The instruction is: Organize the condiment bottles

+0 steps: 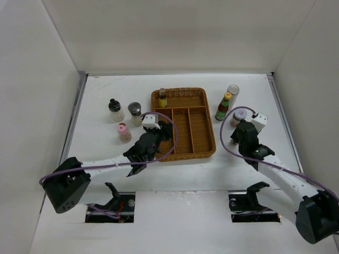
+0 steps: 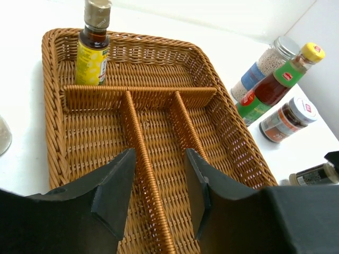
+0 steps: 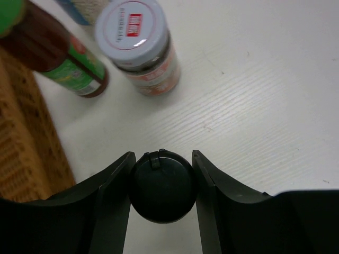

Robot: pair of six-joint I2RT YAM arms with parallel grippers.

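- Low in the middle of the right wrist view sits the small dark bottle (image 3: 162, 186). Only its round black cap shows, pinched between the fingers of the right gripper (image 3: 162, 177), so that claw is closed on it, a finger against each side. Whether its base rests on the table or hangs clear of it cannot be told.
- Toward the upper left of that frame stand a white-lidded jar (image 3: 139, 47) and the green yellow-capped bottle (image 3: 58, 61), with a tall silver-capped jar (image 2: 267, 63) behind them.
- All of these are right of the wicker tray (image 1: 204, 153). The tray holds a single yellow-labelled bottle (image 2: 92, 45), upright in its far left corner.
- Left of the tray in the top view, the black-capped white bottle (image 1: 115, 110), the silver-lidded glass jar (image 1: 135, 112) and the pink-lidded jar (image 1: 123, 132) stand on the table.
- The left gripper (image 2: 157, 185) hangs over the tray's near compartments, partly open and empty.
- The step in hand looks like the pick of the dark bottle. Next would be a straight lift, a carry over the tray's right wall into a free slot, and care not to knock the green bottle.
- The table (image 1: 175, 174) is white and matte, with white walls (image 1: 175, 37) on three sides.
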